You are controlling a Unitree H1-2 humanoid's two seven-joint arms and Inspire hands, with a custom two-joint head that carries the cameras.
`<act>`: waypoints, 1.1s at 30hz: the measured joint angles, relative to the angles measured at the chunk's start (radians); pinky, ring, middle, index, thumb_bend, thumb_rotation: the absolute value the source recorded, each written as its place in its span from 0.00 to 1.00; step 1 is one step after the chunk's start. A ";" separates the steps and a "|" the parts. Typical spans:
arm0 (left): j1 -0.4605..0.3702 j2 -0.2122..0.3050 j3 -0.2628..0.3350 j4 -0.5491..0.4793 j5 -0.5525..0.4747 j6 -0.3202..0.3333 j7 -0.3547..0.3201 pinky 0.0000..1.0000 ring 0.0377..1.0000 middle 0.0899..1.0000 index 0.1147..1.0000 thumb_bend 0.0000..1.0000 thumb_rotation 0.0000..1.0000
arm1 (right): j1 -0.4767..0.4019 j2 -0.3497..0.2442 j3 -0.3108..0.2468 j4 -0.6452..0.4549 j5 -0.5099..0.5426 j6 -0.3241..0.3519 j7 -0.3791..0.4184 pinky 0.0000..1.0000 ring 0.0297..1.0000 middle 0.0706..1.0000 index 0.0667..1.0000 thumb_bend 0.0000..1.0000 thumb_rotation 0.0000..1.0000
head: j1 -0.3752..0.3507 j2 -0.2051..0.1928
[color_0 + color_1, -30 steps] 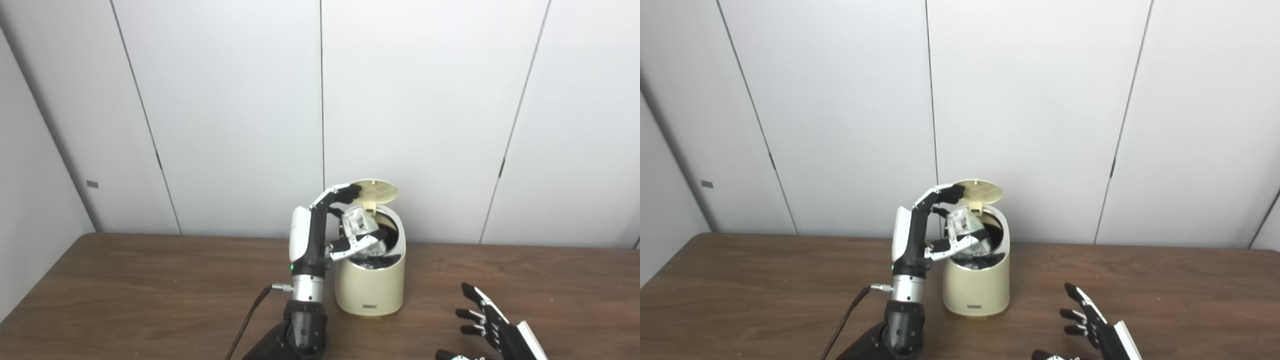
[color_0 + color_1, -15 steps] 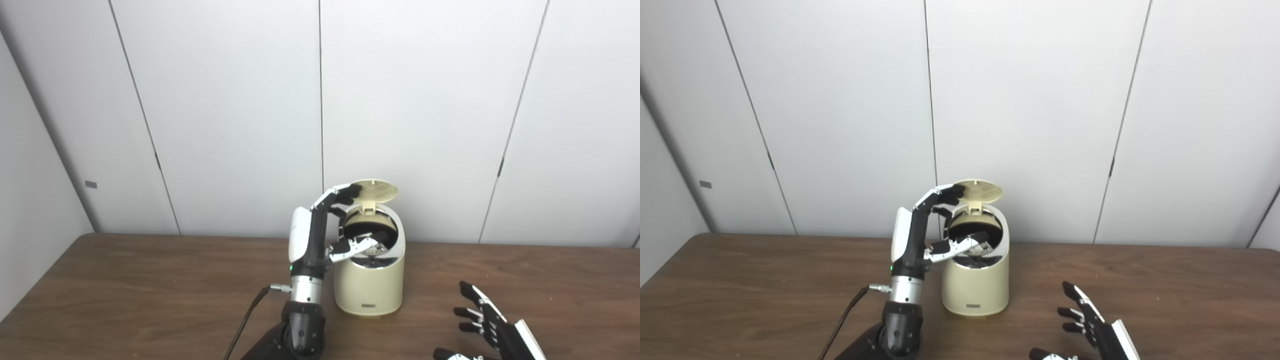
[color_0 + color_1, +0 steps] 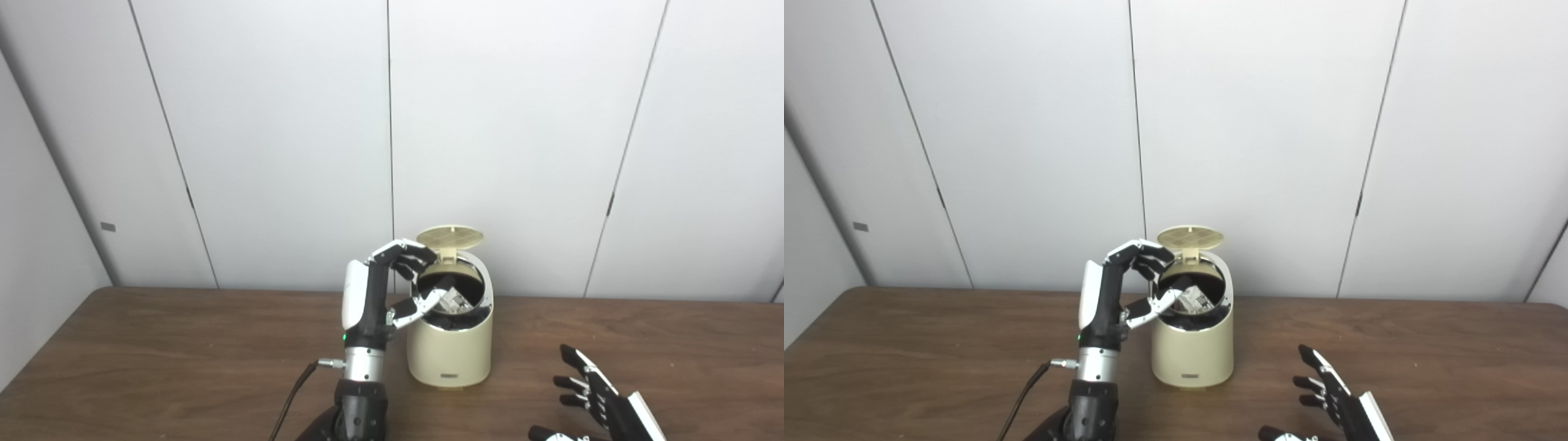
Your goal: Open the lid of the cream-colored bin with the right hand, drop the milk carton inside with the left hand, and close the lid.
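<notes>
While the left hand [image 3: 392,288] hangs empty, fingers spread, just beside the bin's [image 3: 450,355] rim, the carton [image 3: 454,300] lies inside under the raised lid [image 3: 450,233]. The drop looks done; closing is left. The right hand [image 3: 597,404], open and low near the table [image 3: 153,355] edge, would need to reach the lid.

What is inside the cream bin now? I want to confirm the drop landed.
Inside the cream bin, the milk carton lies tilted against a dark interior, below the raised lid. The bin's wall hides its lower part and the bottom.
</notes>
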 measured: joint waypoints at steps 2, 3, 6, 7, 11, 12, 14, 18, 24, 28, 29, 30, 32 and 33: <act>0.018 0.019 0.000 -0.034 -0.005 0.000 0.000 0.38 0.40 0.41 0.44 0.52 0.00 | 0.000 0.000 0.000 0.000 0.000 0.000 0.000 0.73 0.81 0.93 0.92 0.73 0.30 | 0.003 0.000; 0.028 0.029 0.002 -0.055 -0.013 0.001 -0.002 0.37 0.39 0.41 0.44 0.52 0.00 | 0.000 0.000 0.000 0.000 0.000 0.000 0.000 0.73 0.82 0.93 0.92 0.73 0.30 | 0.003 0.002; 0.059 0.052 0.020 -0.120 -0.050 0.002 -0.041 0.37 0.39 0.41 0.44 0.52 0.00 | 0.000 0.000 -0.001 0.000 0.000 0.000 0.000 0.74 0.81 0.93 0.92 0.74 0.30 | 0.005 0.000; 0.069 0.060 0.034 -0.147 -0.075 0.002 -0.075 0.38 0.40 0.42 0.43 0.52 0.00 | 0.000 0.000 -0.001 0.000 0.000 0.000 0.000 0.74 0.81 0.92 0.92 0.74 0.30 | 0.006 0.000; 0.117 0.094 0.099 -0.242 -0.176 0.004 -0.282 0.44 0.51 0.44 0.43 0.52 0.00 | 0.000 -0.001 -0.003 0.000 0.000 0.000 0.000 0.72 0.81 0.92 0.92 0.73 0.29 | 0.012 0.002; 0.131 0.103 0.124 -0.269 -0.207 0.005 -0.354 0.46 0.54 0.53 0.43 0.51 0.03 | -0.001 -0.001 -0.004 0.000 0.001 0.000 0.000 0.72 0.81 0.92 0.92 0.73 0.29 | 0.012 0.002; 0.160 0.121 0.168 -0.313 -0.255 0.013 -0.453 0.52 0.60 0.64 0.56 0.61 0.12 | -0.001 -0.001 -0.005 0.000 0.001 0.000 0.000 0.72 0.80 0.92 0.92 0.73 0.29 | 0.014 0.005; 0.219 0.159 0.243 -0.425 -0.310 0.113 -0.610 0.57 0.67 0.72 0.75 0.76 0.26 | -0.001 -0.006 -0.010 0.001 0.009 -0.001 0.001 0.70 0.80 0.92 0.92 0.73 0.27 | 0.017 0.006; 0.287 0.194 0.354 -0.555 -0.308 0.282 -0.733 0.58 0.69 0.75 0.78 0.78 0.25 | -0.006 -0.014 -0.011 0.000 0.018 0.001 0.005 0.68 0.80 0.92 0.91 0.73 0.27 | 0.020 0.023; 0.340 0.195 0.397 -0.619 -0.275 0.419 -0.779 0.65 0.75 0.80 0.82 0.76 0.23 | -0.010 -0.024 -0.011 0.000 0.020 0.001 0.015 0.68 0.80 0.92 0.91 0.73 0.26 | 0.017 0.028; 0.350 0.195 0.407 -0.621 -0.275 0.441 -0.789 0.66 0.76 0.82 0.83 0.77 0.25 | -0.012 -0.025 -0.010 0.000 0.020 0.001 0.017 0.67 0.80 0.92 0.91 0.73 0.25 | 0.014 0.034; 0.363 0.195 0.418 -0.622 -0.275 0.454 -0.796 0.66 0.76 0.82 0.83 0.77 0.26 | -0.014 -0.025 -0.010 0.000 0.020 0.001 0.017 0.67 0.80 0.92 0.91 0.73 0.25 | 0.011 0.038; 0.384 0.190 0.435 -0.626 -0.274 0.477 -0.815 0.67 0.76 0.80 0.82 0.77 0.26 | -0.016 -0.025 -0.010 -0.001 0.020 0.001 0.018 0.67 0.81 0.92 0.91 0.72 0.24 | 0.006 0.046; 0.395 0.187 0.442 -0.627 -0.273 0.478 -0.819 0.65 0.75 0.80 0.82 0.77 0.25 | -0.018 -0.025 -0.008 -0.001 0.020 0.001 0.019 0.67 0.81 0.92 0.91 0.72 0.24 | 0.006 0.046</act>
